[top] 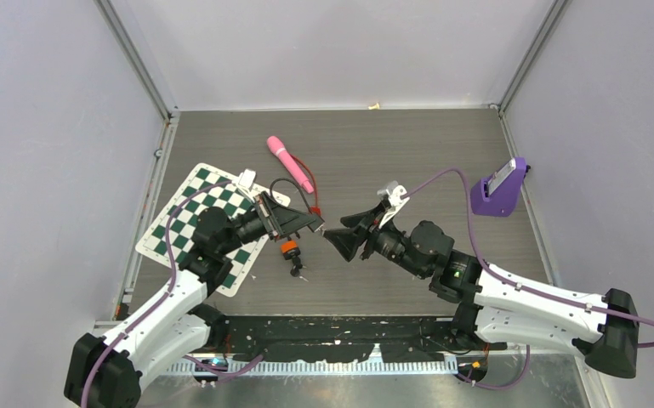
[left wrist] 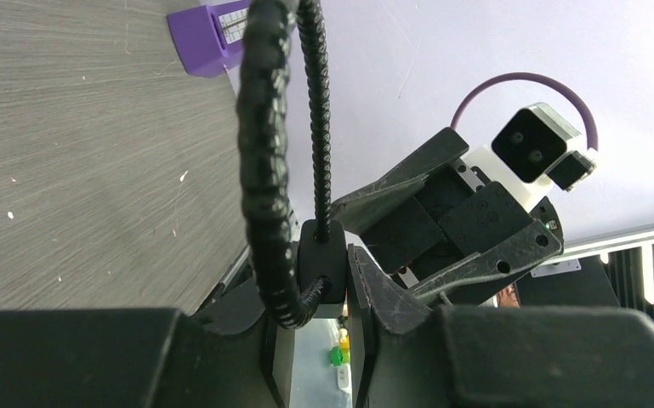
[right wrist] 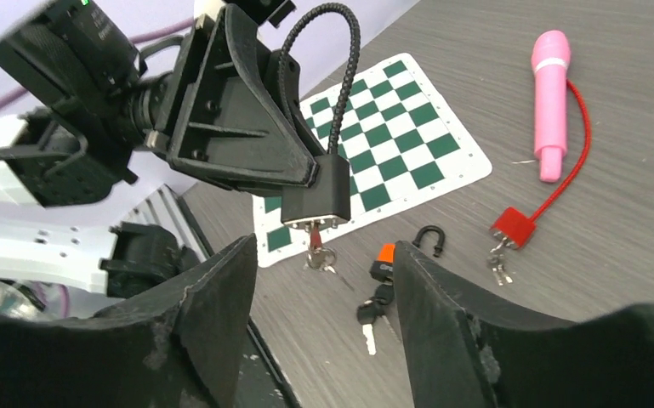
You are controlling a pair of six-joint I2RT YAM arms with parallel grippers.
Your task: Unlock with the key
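Black cable padlock [right wrist: 316,197]: hanging between the left fingers [right wrist: 247,136].
Small orange padlock [top: 289,248]: lying on the grey table [top: 391,144], just before it.
Green-and-white checkered mat [top: 173,226]: lying left.
Purple plastic stand [top: 500,189]: sitting right.

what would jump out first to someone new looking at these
The left hand holds a black cable padlock up over mid-table, a key hanging from its underside, and the right hand faces it with jaws open. A green-and-white checkered mat lies on the left, a pink stick further back.
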